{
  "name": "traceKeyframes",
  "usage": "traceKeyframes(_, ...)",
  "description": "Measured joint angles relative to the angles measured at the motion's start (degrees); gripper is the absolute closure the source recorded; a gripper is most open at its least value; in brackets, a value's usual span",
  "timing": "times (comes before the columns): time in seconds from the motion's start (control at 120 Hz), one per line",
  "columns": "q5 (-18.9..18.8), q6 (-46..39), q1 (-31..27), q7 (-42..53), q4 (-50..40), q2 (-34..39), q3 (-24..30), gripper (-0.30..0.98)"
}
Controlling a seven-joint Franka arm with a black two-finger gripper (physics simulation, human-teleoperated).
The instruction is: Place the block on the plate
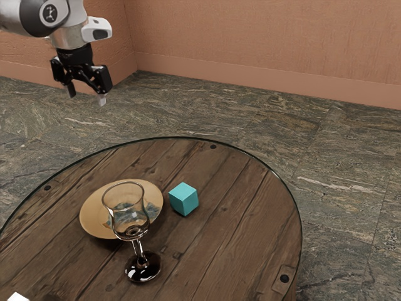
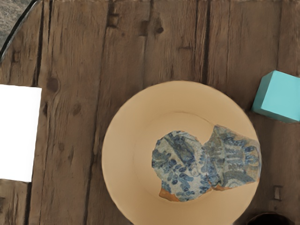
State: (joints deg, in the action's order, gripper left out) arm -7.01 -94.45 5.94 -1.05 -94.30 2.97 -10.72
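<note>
Block (image 1: pixel 183 199) sits on the round, wooden tabletop (image 1: pixel 244 232), just beside the plate (image 1: pixel 91 210), a narrow strip of wood between them. It lies on the side of the plate toward the exterior view's right, nearer to the plate than to the tabletop's rim on that side. The stemmed glass (image 1: pixel 133 232) stands upright on the exterior camera's side of the plate, close to it. Dark round studs (image 1: pixel 285 278) mark the wood near the rim, and a white thing (image 2: pixel 16 133) lies on the far side of the plate from the block. The tool (image 1: pixel 86 96) hangs open, well above the tabletop, its two fingers apart.

The block is a plain turquoise cube, resting flat, one upright edge turned toward the exterior camera; its upper face is paler than its sides there.

Through the glass's clear bowl, part of the plate is hard to make out in the exterior view. The plate is tan, with blue-grey patterned patches; whether these are painted on or lying in it, I cannot tell. The wrist view cuts off part of both block and plate, and both views crop the white thing, so its kind is unclear.
</note>
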Motion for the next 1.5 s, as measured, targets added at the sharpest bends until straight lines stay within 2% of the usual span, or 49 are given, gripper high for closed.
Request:
traceKeyframes(0.167, -0.1, -0.9, 0.0, -0.3, -0.7, -0.4, 1.3, 0.00)
traceKeyframes(0.283, 0.6, -3.4, 0.9, -0.4, -1.4, -4.3, 2.5, 0.00)
traceKeyframes(0.458, 7.4, -9.1, 4.7, -1.6, -5.2, -10.0, 5.3, 0.00)
traceKeyframes(0.575, 9.6, -13.5, 5.3, -2.5, -8.5, -13.8, 5.7, 0.00)
traceKeyframes(0.942, 10.4, -25.2, 4.2, -1.5, -7.1, -26.8, 6.5, 0.00)
traceKeyframes(1.5, 10.6, -31.5, 4.2, 2.3, -5.1, -33.8, 6.6, 0.00)
